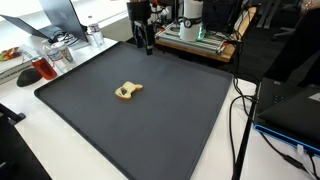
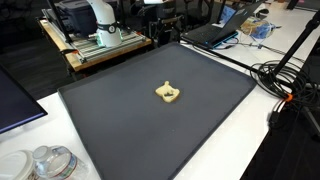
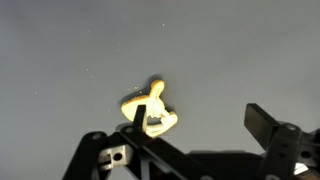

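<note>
A small pale-yellow, knobby object (image 1: 127,91) (image 2: 169,93) lies near the middle of a dark grey mat (image 1: 180,130) (image 2: 120,120). My gripper (image 1: 146,46) hangs above the mat's far edge, well away from the object. In the wrist view the gripper (image 3: 198,128) is open, with its dark fingers (image 3: 262,124) spread wide and nothing between them. The yellow object (image 3: 152,105) shows just above the left finger, which covers part of it; the gripper is high over the mat and touches nothing.
Beside the mat stand a red drink can, a lidded cup and a bottle (image 1: 95,35). A wooden cart with equipment (image 2: 100,45), a laptop (image 2: 215,33), cables (image 2: 285,85) and a clear plastic bottle ring the mat.
</note>
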Action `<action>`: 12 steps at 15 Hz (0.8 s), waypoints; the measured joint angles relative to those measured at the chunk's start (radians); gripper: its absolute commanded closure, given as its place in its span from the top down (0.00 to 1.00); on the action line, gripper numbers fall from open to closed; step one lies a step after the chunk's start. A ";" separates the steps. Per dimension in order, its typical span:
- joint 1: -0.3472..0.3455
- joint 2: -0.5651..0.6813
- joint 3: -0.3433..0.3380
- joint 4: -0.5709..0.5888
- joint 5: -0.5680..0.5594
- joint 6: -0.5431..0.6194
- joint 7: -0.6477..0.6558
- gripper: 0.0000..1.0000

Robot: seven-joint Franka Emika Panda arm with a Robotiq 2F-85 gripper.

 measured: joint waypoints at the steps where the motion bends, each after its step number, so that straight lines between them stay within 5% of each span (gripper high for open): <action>1: 0.006 0.001 0.004 0.024 -0.007 -0.033 0.006 1.00; 12: 0.047 0.153 0.019 0.280 -0.135 -0.260 0.119 1.00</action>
